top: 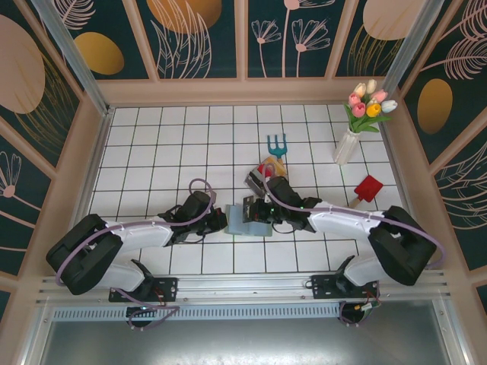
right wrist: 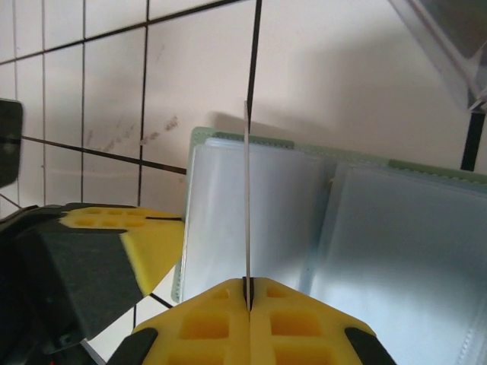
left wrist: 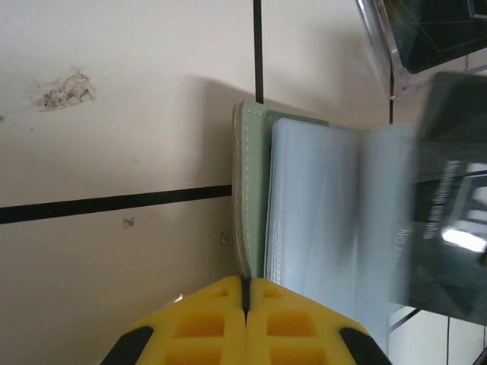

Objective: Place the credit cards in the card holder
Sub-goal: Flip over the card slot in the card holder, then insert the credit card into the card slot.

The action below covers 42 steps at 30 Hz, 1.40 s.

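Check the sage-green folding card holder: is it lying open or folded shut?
Open. The sage-green folding card holder is spread flat on the white tiled table, its clear plastic sleeves facing up across both halves.

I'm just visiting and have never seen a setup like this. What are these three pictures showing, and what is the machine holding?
The wide picture looks down from above on two robot arms bolted at the near edge of a white tiled table. The other two come from small cameras on each wrist; the yellow blocks are each arm's jaws. In the middle lies an open green card holder with clear sleeves. The left gripper pinches its edge, steadying it. The right gripper is shut on a thin card, seen edge-on, over the sleeves. Also there: a clear rack of cards, a vase of tulips, a blue garden fork and a red trowel.
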Each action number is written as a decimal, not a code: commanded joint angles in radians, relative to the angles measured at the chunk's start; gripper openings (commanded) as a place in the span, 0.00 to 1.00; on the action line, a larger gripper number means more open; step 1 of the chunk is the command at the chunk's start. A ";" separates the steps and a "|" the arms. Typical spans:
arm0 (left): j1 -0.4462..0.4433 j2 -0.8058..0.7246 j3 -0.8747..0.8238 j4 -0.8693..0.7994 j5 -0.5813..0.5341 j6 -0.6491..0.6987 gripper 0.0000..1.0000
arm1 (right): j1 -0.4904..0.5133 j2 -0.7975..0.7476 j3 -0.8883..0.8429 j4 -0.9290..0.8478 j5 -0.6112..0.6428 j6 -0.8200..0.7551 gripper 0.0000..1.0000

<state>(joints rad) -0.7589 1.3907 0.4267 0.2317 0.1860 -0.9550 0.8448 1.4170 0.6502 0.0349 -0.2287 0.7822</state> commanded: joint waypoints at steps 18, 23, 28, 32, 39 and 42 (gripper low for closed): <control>0.000 0.020 -0.078 0.136 0.008 -0.091 0.00 | -0.057 -0.068 -0.197 0.260 -0.067 0.081 0.00; 0.000 0.033 -0.078 0.139 0.013 -0.093 0.00 | -0.052 -0.026 -0.216 0.368 -0.101 0.093 0.00; 0.000 0.037 -0.078 0.140 0.015 -0.097 0.00 | -0.044 -0.004 -0.231 0.399 -0.098 0.100 0.00; -0.001 0.038 -0.078 0.139 0.016 -0.098 0.00 | -0.041 -0.008 -0.240 0.314 -0.036 0.090 0.00; 0.000 0.044 -0.070 0.132 0.017 -0.093 0.00 | -0.039 -0.033 -0.253 0.310 -0.054 0.072 0.00; -0.001 0.047 -0.071 0.139 0.019 -0.095 0.00 | -0.039 -0.010 -0.252 0.330 -0.079 0.058 0.00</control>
<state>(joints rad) -0.7589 1.4216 0.3584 0.3565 0.1982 -1.0420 0.7986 1.4017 0.4099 0.3561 -0.2924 0.8692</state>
